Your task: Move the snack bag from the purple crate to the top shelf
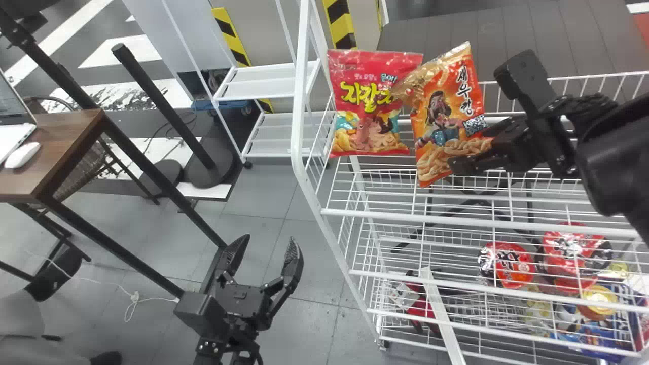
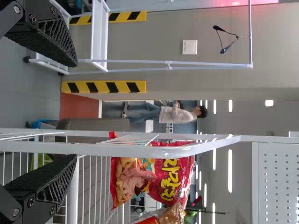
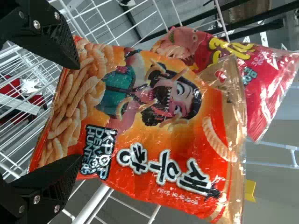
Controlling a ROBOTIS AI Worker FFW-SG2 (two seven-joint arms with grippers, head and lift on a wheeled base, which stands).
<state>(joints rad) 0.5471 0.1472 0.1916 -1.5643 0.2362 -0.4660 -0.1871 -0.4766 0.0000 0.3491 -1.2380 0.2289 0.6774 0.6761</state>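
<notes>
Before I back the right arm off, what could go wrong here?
The right end effector is open with its fingers right by the orange plastic snack bag, so backing out might drag it. That bag tilts, its upper corner overlapping the red plastic snack bag; a nudge could shift both in the white wire rack.

Orange snack bag, glossy, sealed, snack pieces pictured on front, tilted, front outward, at top shelf
</notes>
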